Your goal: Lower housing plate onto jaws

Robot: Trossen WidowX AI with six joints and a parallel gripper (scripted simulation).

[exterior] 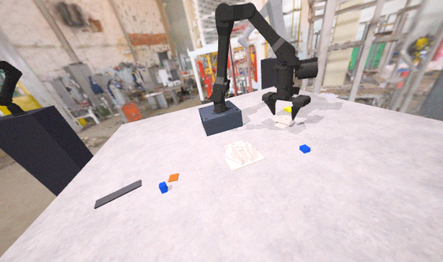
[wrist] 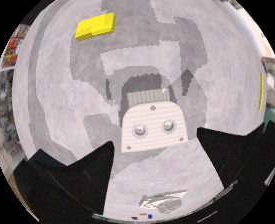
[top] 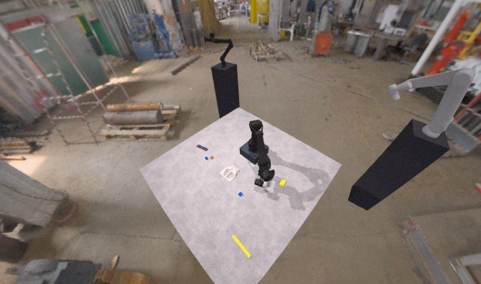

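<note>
Housing plate (exterior: 283, 121) (wrist: 154, 125), pale and holed, lies on the worktop (top: 189, 201) (exterior: 220, 212) (wrist: 53, 75) below the black pincer (top: 264, 183) (exterior: 283, 116) (wrist: 157, 139), whose fingers stand wide open with nothing between them. In the wrist view the plate sits at the centre of the frame, its two large round holes side by side, and the dark fingers reach in from the lower left and lower right. A ribbed pale part shows at the plate's upper edge. In the exterior view the plate is right of centre, in the upper half of the frame, under the downward-pointing fingertips; whether either tip touches it, I cannot tell. From the top the pincer hides most of it.

Well apart from the plate, near the middle of the exterior view, lies the white base with the jaws (top: 230, 173) (exterior: 243, 155) (wrist: 163, 202), the plate not on it. In the wrist view that base appears at the bottom of the frame. A yellow block (top: 282, 182) (exterior: 288, 109) (wrist: 95, 26) lies near the plate, at the upper left of the wrist view.
</note>
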